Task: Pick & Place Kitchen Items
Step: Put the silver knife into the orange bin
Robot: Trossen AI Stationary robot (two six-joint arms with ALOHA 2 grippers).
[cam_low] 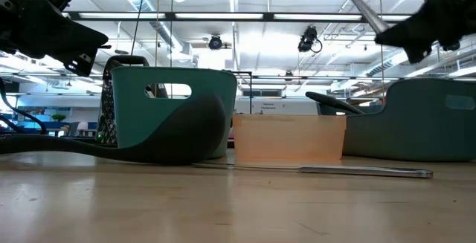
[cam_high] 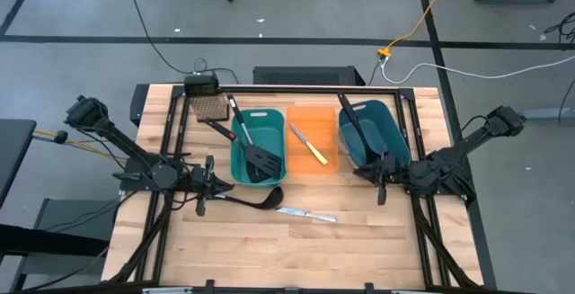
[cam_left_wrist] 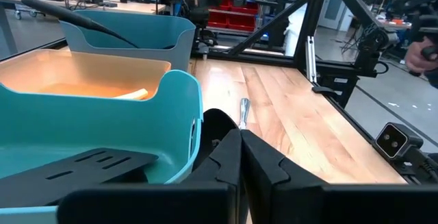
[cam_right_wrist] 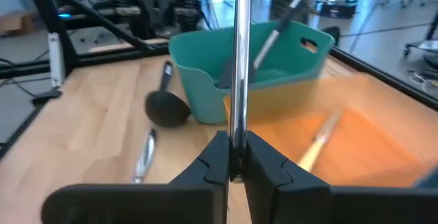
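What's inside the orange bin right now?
The orange bin holds one yellow-handled knife lying diagonally. Nothing else shows from above; in the low view its wall hides the contents.

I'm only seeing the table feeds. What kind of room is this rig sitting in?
Most likely a robotics lab or workshop, not a kitchen. The wooden table stands on a bare grey floor with loose cables, the low view shows an open ceiling with strip lights, and red parts shelving stands behind the table.
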